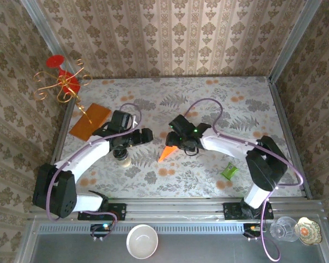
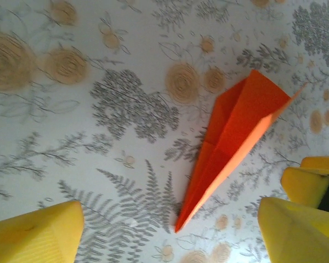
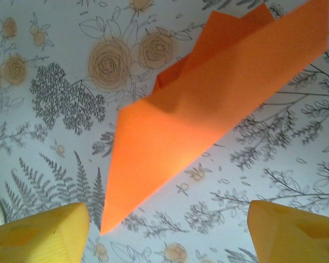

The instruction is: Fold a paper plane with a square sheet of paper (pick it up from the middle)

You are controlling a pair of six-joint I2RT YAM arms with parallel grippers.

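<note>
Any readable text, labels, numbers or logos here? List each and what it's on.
None readable. The paper plane is plain orange, no print.
The tablecloth and wall carry only floral patterns.
The small green item is too small to tell whether it bears print.

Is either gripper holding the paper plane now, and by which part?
Nothing is held. The paper plane lies free on the table; the left gripper and right gripper are open.

left arm (image 1: 82, 156): extended forward and inward from its base, wrist angled downward.
left gripper (image 1: 145, 136): turned inward; yellow fingers (image 2: 38, 235) set wide apart.
right arm (image 1: 230, 145): extended forward and inward, wrist angled downward.
right gripper (image 1: 172, 141): turned leftward; fingers spread wide, nothing clamped.
</note>
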